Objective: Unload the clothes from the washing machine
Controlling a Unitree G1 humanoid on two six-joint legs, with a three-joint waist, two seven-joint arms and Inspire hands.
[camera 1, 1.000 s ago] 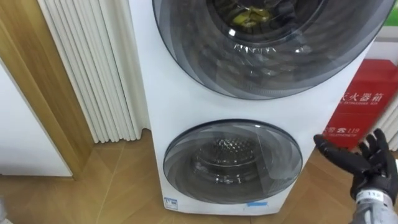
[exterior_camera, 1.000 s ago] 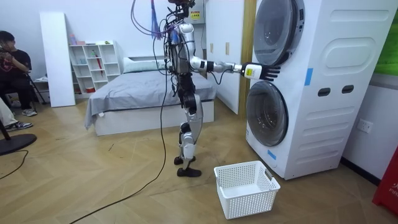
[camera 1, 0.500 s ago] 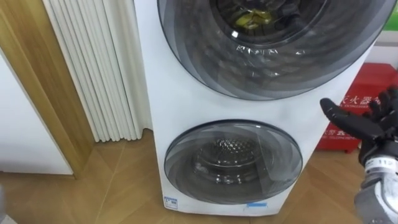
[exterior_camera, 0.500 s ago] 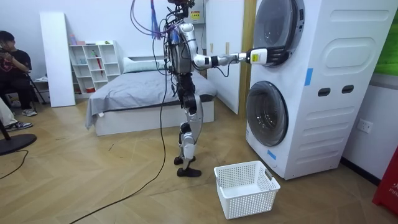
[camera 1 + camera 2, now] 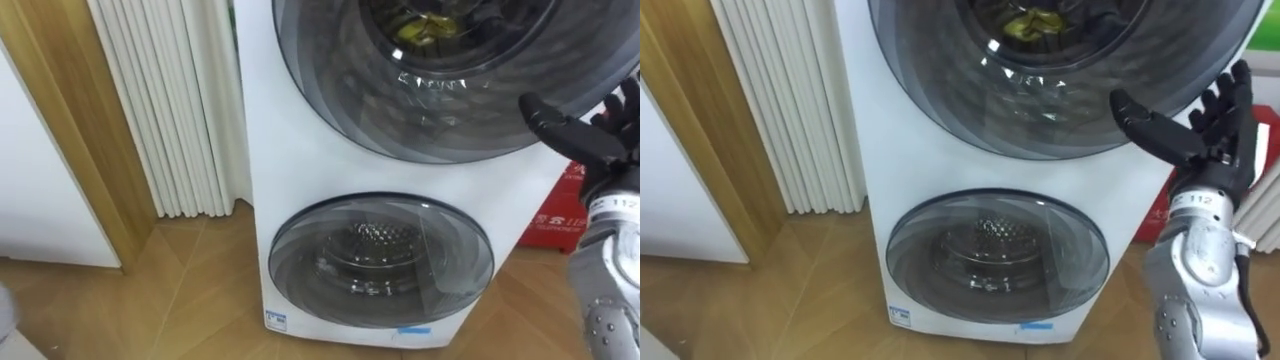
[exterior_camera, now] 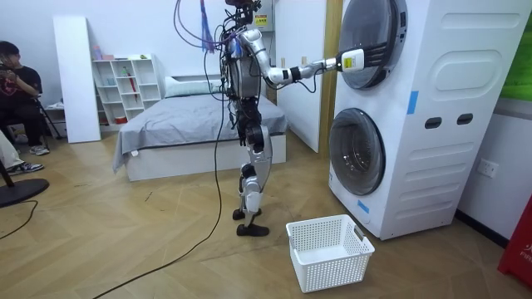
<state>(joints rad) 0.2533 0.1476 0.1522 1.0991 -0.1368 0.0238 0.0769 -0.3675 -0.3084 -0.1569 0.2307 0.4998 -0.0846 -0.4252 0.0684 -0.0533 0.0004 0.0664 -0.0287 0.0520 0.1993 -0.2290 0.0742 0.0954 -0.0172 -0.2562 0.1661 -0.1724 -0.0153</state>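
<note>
The robot stands upright on the wood floor facing the stacked washing machine (image 6: 432, 108), its right arm lifted to the upper door (image 5: 450, 80). The right hand (image 5: 590, 125) is released, fingers straight and spread, with the thumb reaching over the right edge of the dark glass. I cannot tell whether it actually touches the door. The clothes (image 5: 425, 25), a yellowish bundle, sit inside the upper drum behind that glass, and the door looks closed. The lower door (image 5: 380, 262) is closed too. A white basket (image 6: 330, 251) waits on the floor just in front of the machine, beside the robot's feet. Behind the robot is a bed (image 6: 191, 124), and a person (image 6: 17, 91) sits at the room view's left.
</note>
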